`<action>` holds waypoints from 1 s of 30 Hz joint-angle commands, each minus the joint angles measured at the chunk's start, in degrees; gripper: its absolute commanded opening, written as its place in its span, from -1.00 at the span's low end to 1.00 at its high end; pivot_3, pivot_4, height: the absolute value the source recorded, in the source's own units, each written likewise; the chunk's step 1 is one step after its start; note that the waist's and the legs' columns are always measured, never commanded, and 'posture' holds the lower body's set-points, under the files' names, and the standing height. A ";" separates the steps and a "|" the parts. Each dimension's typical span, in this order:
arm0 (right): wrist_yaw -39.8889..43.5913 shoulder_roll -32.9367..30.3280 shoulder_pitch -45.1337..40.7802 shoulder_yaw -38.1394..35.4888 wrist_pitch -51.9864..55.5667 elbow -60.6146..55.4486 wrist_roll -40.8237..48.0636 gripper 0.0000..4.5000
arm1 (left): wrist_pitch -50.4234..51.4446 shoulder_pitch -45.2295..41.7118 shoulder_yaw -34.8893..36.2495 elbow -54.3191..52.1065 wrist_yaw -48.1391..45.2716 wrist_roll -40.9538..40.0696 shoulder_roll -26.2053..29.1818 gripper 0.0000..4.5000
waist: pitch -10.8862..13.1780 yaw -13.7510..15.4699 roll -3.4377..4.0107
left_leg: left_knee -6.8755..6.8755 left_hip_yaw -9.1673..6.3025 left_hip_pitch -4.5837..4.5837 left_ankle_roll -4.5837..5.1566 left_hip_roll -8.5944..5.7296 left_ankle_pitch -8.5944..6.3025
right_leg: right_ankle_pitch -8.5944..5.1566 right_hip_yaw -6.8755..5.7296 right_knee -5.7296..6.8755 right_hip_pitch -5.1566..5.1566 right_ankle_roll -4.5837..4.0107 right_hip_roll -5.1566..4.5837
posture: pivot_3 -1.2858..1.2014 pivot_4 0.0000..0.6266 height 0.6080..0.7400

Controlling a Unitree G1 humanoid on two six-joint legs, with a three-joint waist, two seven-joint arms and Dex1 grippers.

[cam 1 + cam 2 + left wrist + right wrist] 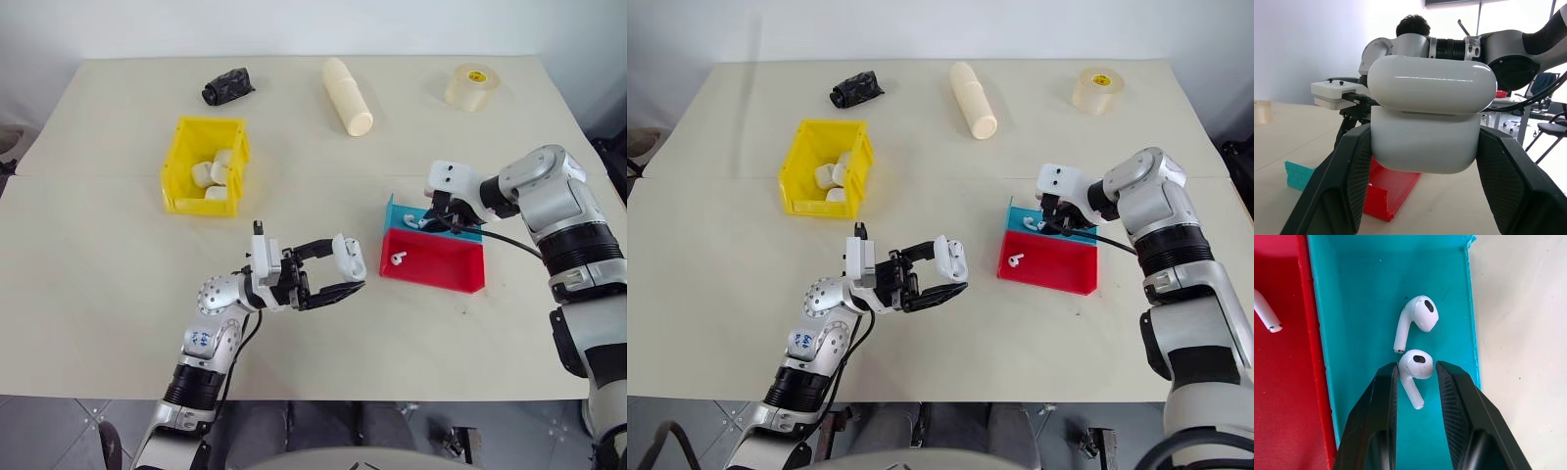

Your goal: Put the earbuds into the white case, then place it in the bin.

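Observation:
My left gripper (338, 270) is shut on the white case (349, 257), held above the table's near middle with its lid flipped up; the left wrist view shows the case (1432, 127) clamped between both fingers. My right gripper (1417, 364) points down into the blue tray (1352, 293), shut on one of the earbuds (1413, 368) by its head. A second earbud (1418, 318) lies just beyond it in the same tray. A third earbud (397, 259) rests in the red tray (441, 269). The yellow bin (181, 157) stands at the left and holds several white cases (211, 174).
A cream cylinder (348, 96), a roll of clear tape (472, 86) and a crumpled black object (227, 86) lie along the table's far side. The red and blue trays sit side by side at the right. A person's head (1413, 24) shows behind the right arm.

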 commanded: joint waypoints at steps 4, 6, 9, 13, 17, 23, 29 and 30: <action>-0.23 0.76 1.51 0.90 -0.14 0.35 -0.50 -0.44 | -0.76 0.16 0.52 -2.23 0.13 -1.04 -0.12 0.24 | 0.00 -0.02 0.00 | 0.00 0.00 0.00 0.00 0.00 0.00 | 0.00 0.00 0.00 0.00 0.00 0.00 | 0.03 -0.52 1.00; -0.02 0.72 1.79 0.90 -0.35 0.26 -0.37 -0.44 | -0.73 0.19 0.52 -2.27 0.14 -1.05 -0.11 0.24 | 0.00 -0.02 0.00 | 0.00 0.00 0.00 0.00 0.00 0.00 | 0.00 0.00 0.00 0.00 0.00 0.00 | 0.03 -0.52 1.00; 0.28 0.78 1.92 0.88 -0.58 0.30 -0.19 -0.61 | -0.62 0.17 0.59 -2.32 0.13 -1.10 0.01 0.24 | 0.00 -0.03 0.00 | 0.00 0.00 0.00 0.00 0.00 0.00 | 0.00 0.00 0.00 0.00 0.00 0.00 | 0.03 -0.52 1.00; -0.42 0.86 2.09 0.64 -0.75 0.42 -0.21 -0.77 | -0.59 0.17 0.59 -2.35 0.14 -1.10 0.04 0.24 | 0.00 0.00 0.00 | 0.00 0.00 0.00 0.00 0.00 0.00 | 0.00 0.00 0.00 0.00 0.00 0.00 | 0.03 -0.52 1.00; -1.08 0.61 2.41 -0.02 -0.71 -0.19 0.09 -0.77 | -0.58 0.21 0.59 -2.39 0.11 -1.08 0.12 0.24 | -0.01 0.00 -0.01 | 0.01 0.00 0.01 0.00 0.00 0.00 | 0.00 0.00 0.00 0.00 0.00 0.00 | 0.03 -0.52 1.00; -1.86 -3.63 3.65 -6.82 -1.97 -5.97 4.64 -0.77 | -0.39 0.24 0.99 -2.58 0.67 -1.06 0.30 0.24 | 0.00 0.16 -0.02 | 0.00 0.02 0.00 0.00 -0.02 0.00 | 0.00 0.01 0.00 -0.03 0.00 -0.03 | 0.03 -0.52 1.00; 1.03 -4.95 13.64 -22.58 0.59 -21.76 23.26 -0.77 | 1.11 -0.78 2.09 -2.05 1.11 -1.98 0.58 0.24 | 0.01 0.29 -0.01 | -0.09 0.01 -0.06 0.01 -0.03 0.00 | 0.00 -0.02 0.00 -0.03 0.01 -0.04 | 0.03 -0.52 1.00; 0.76 -3.80 16.28 -25.85 2.49 -25.73 27.73 -0.77 | 1.42 -1.12 2.13 -1.80 1.14 -2.00 0.52 0.24 | 0.02 0.28 -0.01 | -0.08 -0.02 -0.06 0.00 0.00 0.00 | 0.00 -0.06 -0.01 -0.02 0.01 -0.02 | 0.03 -0.52 1.00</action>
